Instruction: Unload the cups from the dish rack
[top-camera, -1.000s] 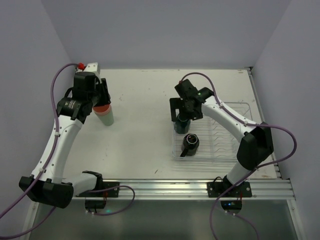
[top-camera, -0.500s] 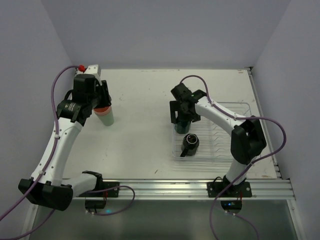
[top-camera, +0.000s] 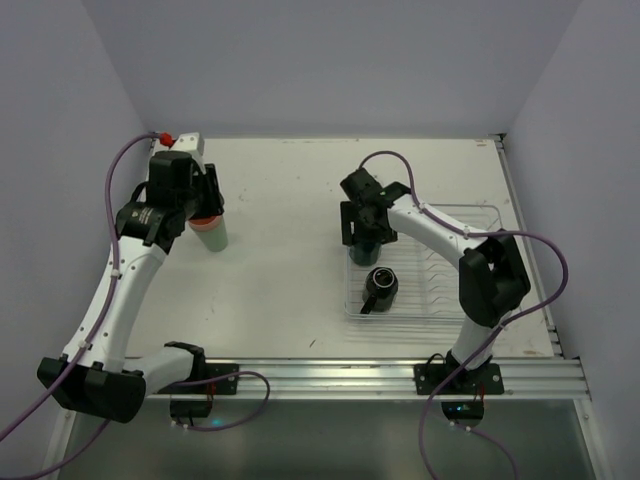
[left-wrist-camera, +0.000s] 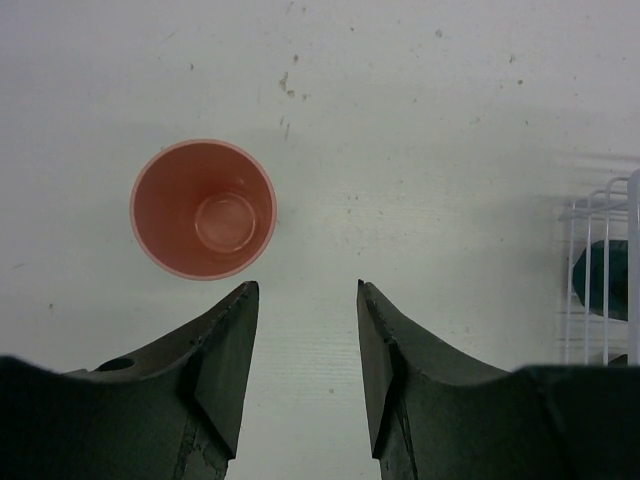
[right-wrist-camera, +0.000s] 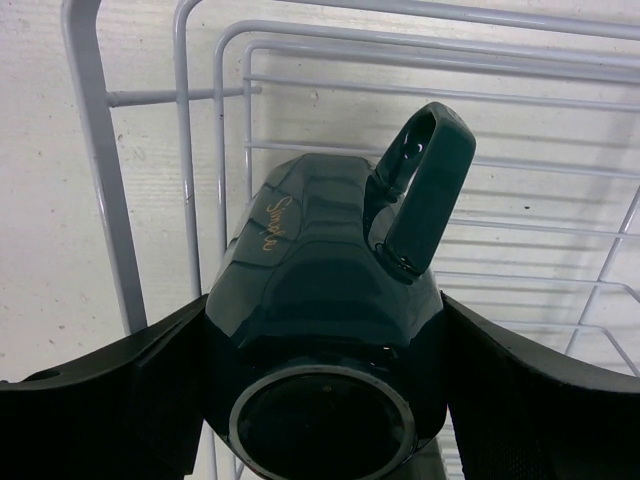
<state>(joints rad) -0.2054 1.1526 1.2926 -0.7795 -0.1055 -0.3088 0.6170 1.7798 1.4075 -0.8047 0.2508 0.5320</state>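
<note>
1. The table carries the rack on its right side. The left side serves as the drop-off spot, I'd judge.
2. The right gripper reaches into the rack's far-left corner, its fingers closed against both sides of the teal mug. The handle points away from the wrist, so nothing blocks the grip. I cannot tell whether the mug is off the wires.
3. The black mug sits in the rack just nearer than the teal one, likely next to go.
4. The left gripper hovers spread and empty beside the pink cup, which stands upright on the table, well apart from the rack. I'd count it unloaded.
</note>
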